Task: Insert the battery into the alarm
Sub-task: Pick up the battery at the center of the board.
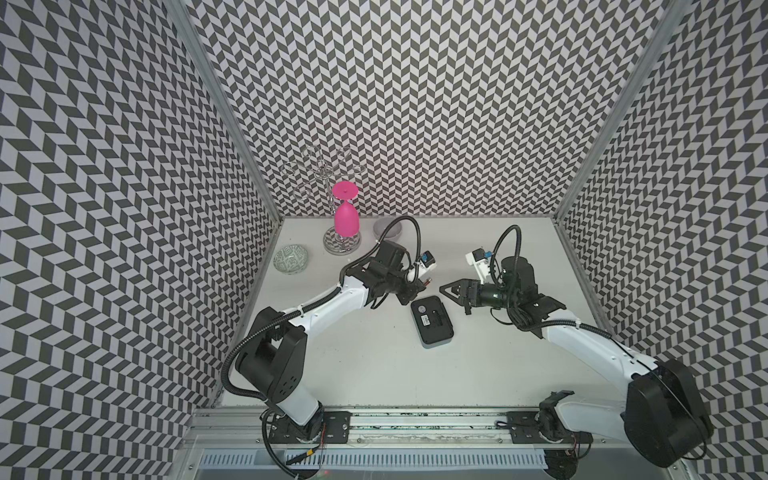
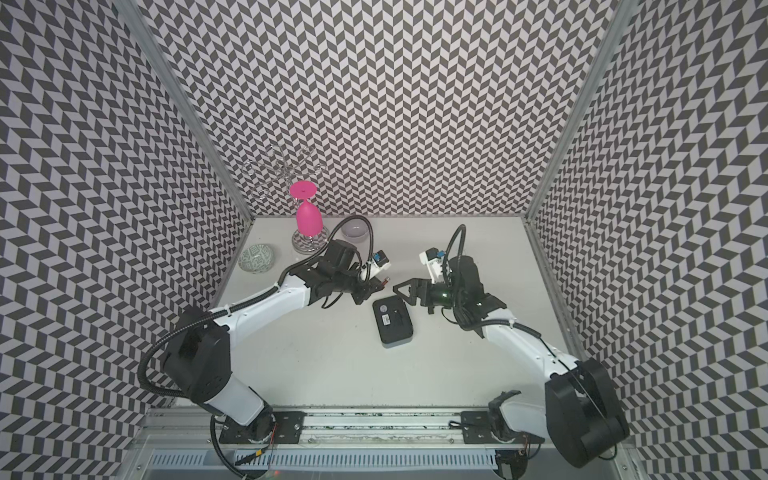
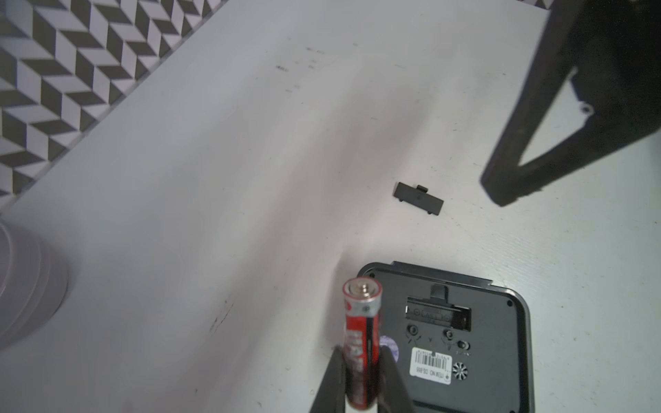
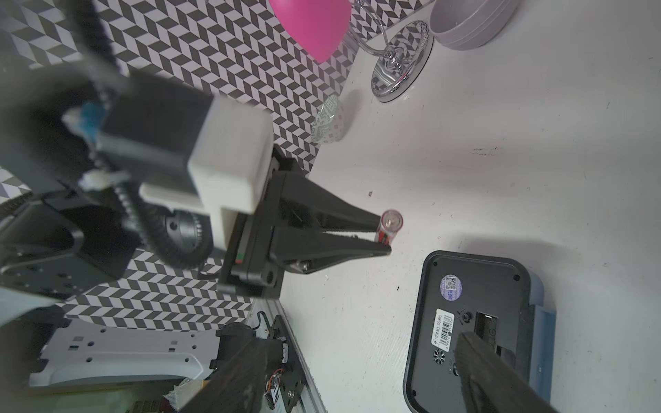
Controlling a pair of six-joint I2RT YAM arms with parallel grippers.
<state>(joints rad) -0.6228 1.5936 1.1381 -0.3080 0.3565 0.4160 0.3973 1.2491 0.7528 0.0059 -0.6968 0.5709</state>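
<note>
Though scuffed in spots, the white counter (image 1: 374, 365) carries the alarm (image 1: 432, 321) near its middle, face down. Black back is up, and blue casing shows along one edge in the right wrist view (image 4: 536, 321). The back carries a white barcode label, a round purple sticker and a rectangular battery bay standing open and empty (image 3: 438, 316).

Right claw (image 1: 455, 299): jaws wide, nothing between them, near the alarm's far corner.

Left claw (image 4: 384, 236): jaws narrow, pinching the battery.

Battery cover (image 3: 419, 198): small dark plate with tabs, flat on the counter, apart from the alarm.

Battery (image 3: 361, 332): slim red-and-black cylinder with a silver band. Its metallic nub end sticks out past the fingertips. It is held near the alarm's far edge, not in the bay.
</note>
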